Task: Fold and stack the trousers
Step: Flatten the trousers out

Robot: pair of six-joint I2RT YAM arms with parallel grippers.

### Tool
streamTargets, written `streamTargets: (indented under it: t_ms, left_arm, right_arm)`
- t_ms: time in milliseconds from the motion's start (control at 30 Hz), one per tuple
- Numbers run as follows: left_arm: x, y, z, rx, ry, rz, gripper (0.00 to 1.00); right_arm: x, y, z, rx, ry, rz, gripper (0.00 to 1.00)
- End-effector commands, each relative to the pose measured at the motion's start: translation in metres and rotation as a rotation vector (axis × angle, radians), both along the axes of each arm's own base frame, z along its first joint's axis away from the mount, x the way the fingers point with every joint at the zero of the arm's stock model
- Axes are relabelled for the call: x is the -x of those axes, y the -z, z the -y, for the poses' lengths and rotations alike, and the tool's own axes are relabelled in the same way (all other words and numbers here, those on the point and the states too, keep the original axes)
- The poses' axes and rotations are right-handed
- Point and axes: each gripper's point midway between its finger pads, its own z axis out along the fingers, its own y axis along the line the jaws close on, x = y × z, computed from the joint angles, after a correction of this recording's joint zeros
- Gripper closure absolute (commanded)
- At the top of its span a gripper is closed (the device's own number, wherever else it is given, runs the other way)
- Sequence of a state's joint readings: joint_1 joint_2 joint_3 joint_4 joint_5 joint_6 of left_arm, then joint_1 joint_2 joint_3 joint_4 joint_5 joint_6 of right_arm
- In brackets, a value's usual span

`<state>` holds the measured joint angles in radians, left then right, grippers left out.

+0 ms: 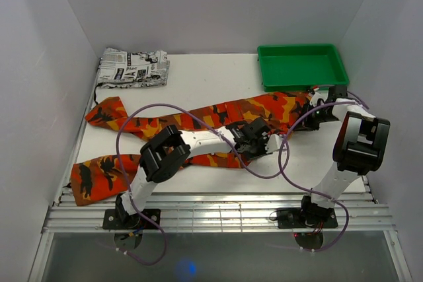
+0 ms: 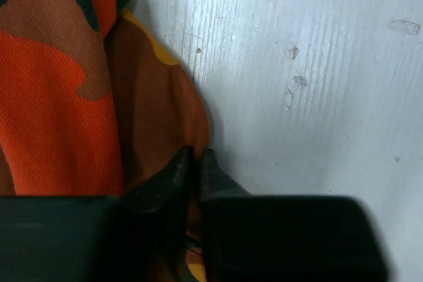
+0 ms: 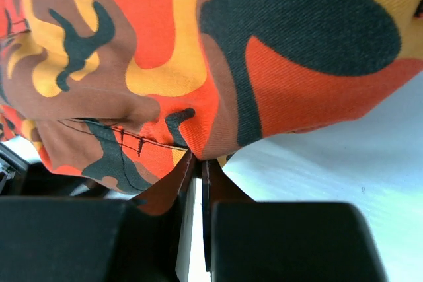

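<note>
The camouflage trousers (image 1: 211,113) lie spread on the white table, their two legs running to the left and the waist end at the right, below the green tray. My left gripper (image 1: 258,139) is at the near edge of the trousers' middle. In the left wrist view it (image 2: 196,158) is closing on a fold of the cloth (image 2: 59,97). My right gripper (image 1: 316,115) is at the right waist end. In the right wrist view it (image 3: 197,162) is shut on the cloth's edge (image 3: 231,44), which is raised a little off the table.
A folded black-and-white newspaper-print garment (image 1: 132,67) lies at the back left corner. An empty green tray (image 1: 301,67) stands at the back right. White walls close in the table on three sides. Purple cables loop over the arms.
</note>
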<state>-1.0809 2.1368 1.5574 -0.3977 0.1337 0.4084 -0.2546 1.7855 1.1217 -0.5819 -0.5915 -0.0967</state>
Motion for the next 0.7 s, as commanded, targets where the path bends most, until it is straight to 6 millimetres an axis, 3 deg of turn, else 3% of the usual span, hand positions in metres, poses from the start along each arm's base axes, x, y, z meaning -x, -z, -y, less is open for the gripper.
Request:
streamTargets:
  t_ms: [0, 67, 100, 167, 200, 233, 300, 333, 400, 433, 500, 567, 633, 667]
  left_arm:
    - [-0.004, -0.007, -0.017, -0.026, -0.047, 0.015, 0.84]
    - [0.006, -0.036, -0.017, 0.048, -0.044, -0.035, 1.00]
    - [0.013, -0.085, -0.015, 0.154, -0.024, -0.037, 1.00]
    - [0.036, -0.130, -0.020, 0.289, 0.038, -0.138, 1.00]
    - [0.042, -0.156, -0.022, 0.355, 0.059, -0.152, 1.00]
    - [0.052, -0.200, -0.033, 0.464, 0.107, -0.177, 1.00]
    - [0.051, -0.239, -0.051, 0.573, 0.112, -0.226, 1.00]
    - [0.064, -0.258, -0.063, 0.627, 0.158, -0.256, 1.00]
    - [0.064, -0.270, -0.073, 0.671, 0.157, -0.275, 1.00]
    - [0.058, -0.268, -0.079, 0.671, 0.138, -0.284, 1.00]
    - [0.053, -0.249, -0.084, 0.649, 0.101, -0.368, 1.00]
    - [0.025, -0.224, -0.093, 0.649, -0.021, -0.524, 1.00]
    - [-0.008, -0.205, -0.105, 0.657, -0.161, -0.617, 1.00]
    - [-0.025, -0.185, -0.104, 0.649, -0.215, -0.653, 1.00]
  right_arm:
    - [-0.025, -0.047, 0.002, 0.004, 0.007, 0.146, 0.92]
    - [-0.035, -0.064, 0.010, 0.050, 0.012, 0.180, 0.92]
    - [-0.039, -0.070, 0.013, 0.069, 0.014, 0.186, 0.92]
    - [-0.041, -0.076, 0.024, 0.133, 0.019, 0.174, 0.92]
    - [-0.051, -0.088, 0.030, 0.164, 0.023, 0.204, 0.92]
    - [-0.051, -0.090, 0.034, 0.186, 0.026, 0.193, 0.92]
    - [-0.061, -0.093, 0.045, 0.241, 0.025, 0.199, 0.92]
    - [-0.058, -0.092, 0.045, 0.250, 0.017, 0.172, 0.92]
    - [-0.062, -0.082, 0.046, 0.275, -0.012, 0.137, 0.92]
    - [-0.067, -0.084, 0.045, 0.279, -0.022, 0.146, 0.92]
    - [-0.066, -0.071, 0.031, 0.266, -0.070, 0.095, 0.92]
    - [-0.067, -0.061, 0.013, 0.256, -0.122, 0.054, 0.89]
    - [-0.074, -0.061, 0.006, 0.276, -0.143, 0.051, 0.80]
    - [-0.076, -0.056, 0.003, 0.292, -0.154, 0.040, 0.72]
